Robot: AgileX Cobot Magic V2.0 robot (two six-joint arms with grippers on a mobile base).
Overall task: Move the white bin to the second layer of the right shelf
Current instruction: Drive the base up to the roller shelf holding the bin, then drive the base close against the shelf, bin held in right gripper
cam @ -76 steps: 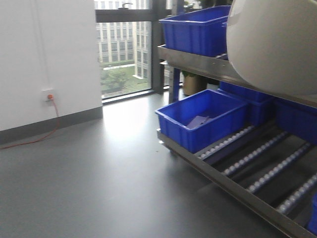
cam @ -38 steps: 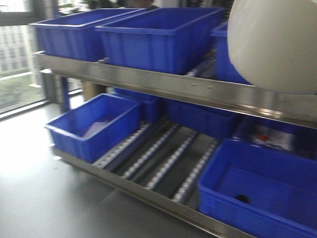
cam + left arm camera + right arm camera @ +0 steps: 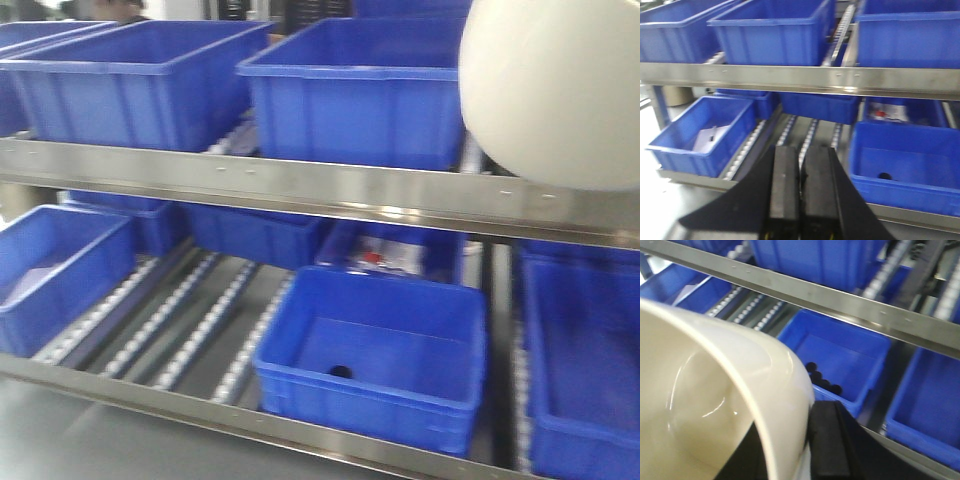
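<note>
View has swung off the window; rack now fills frame. Left gripper (image 3: 801, 160) clenched, empty. Right gripper (image 3: 795, 450) apparently clamps white bin (image 3: 555, 90) rim, upper right. Carry step; next needs the second roller tier, further right.

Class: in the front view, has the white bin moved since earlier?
No, the white bin stayed at the upper right; only the view moved right along the steel rack.

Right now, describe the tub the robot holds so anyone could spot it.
Find the steel rack of blue crates. In front of it, upper right, the right gripper holds the white bin. It alone is cream and rounded; the rest are blue boxes.
</note>
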